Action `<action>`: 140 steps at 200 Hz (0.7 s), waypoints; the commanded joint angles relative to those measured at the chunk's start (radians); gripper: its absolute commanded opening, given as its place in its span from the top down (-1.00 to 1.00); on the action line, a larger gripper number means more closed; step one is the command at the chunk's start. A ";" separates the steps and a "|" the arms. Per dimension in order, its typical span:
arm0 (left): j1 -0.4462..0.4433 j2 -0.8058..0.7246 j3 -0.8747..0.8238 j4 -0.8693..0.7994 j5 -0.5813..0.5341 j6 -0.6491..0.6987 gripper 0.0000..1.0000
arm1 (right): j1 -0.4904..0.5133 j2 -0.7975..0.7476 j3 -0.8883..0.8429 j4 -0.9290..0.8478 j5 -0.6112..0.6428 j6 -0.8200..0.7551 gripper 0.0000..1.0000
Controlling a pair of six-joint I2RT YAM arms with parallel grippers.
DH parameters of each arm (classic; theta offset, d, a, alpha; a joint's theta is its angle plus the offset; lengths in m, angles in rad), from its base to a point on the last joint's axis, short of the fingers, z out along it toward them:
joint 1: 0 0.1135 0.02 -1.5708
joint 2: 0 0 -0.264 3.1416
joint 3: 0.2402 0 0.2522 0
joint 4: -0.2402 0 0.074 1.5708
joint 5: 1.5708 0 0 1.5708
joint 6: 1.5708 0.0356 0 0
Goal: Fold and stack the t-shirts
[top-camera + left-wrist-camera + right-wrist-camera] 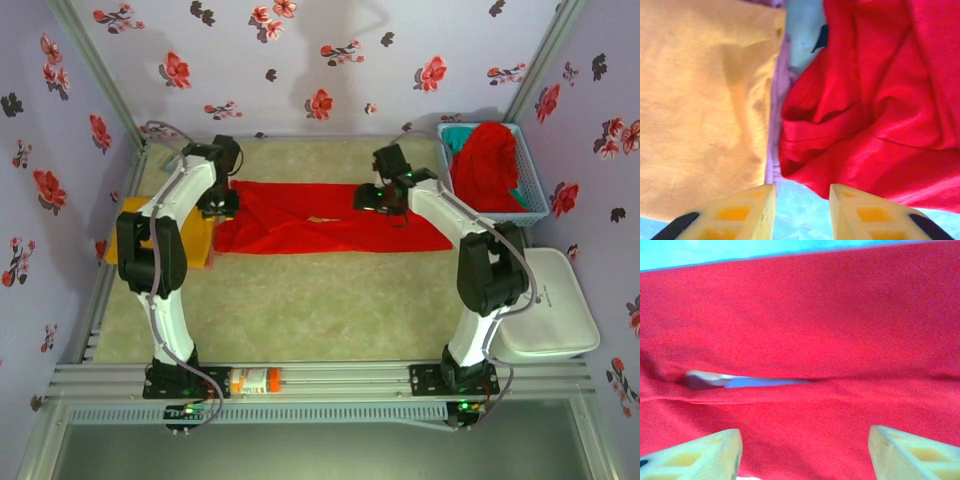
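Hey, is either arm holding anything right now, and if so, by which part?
Nothing is held. The left gripper is open at the edge of the red t-shirt; the right gripper is open over that same shirt.

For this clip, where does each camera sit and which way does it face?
Top external: fixed above and behind the bases, looking down at the table; both arms show, reaching over the spread red t-shirt.
Left wrist: on the left arm, looking down past the left jaws, open, at the orange-yellow t-shirt beside the red one's bunched end.
Right wrist: on the right arm, looking down past the right jaws, wide open, onto red cloth.
Shared: the red t-shirt shows in all three; the orange-yellow one in top external and left wrist.
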 commanded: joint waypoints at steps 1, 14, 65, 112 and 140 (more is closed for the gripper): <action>0.023 0.006 -0.078 0.106 0.076 0.010 0.30 | 0.070 0.073 0.083 -0.005 0.028 -0.053 -0.35; 0.032 0.008 -0.119 0.157 0.114 -0.005 0.28 | 0.097 0.112 0.117 -0.010 0.014 -0.039 -0.36; 0.039 0.061 -0.172 0.253 0.141 -0.039 0.24 | 0.183 0.201 0.147 0.007 0.015 0.003 -0.37; 0.041 0.070 -0.229 0.304 0.097 -0.057 0.33 | 0.188 0.200 0.011 0.067 0.020 0.068 -0.37; 0.041 0.081 -0.230 0.306 0.095 -0.056 0.33 | 0.182 0.205 -0.039 0.055 0.082 0.094 -0.36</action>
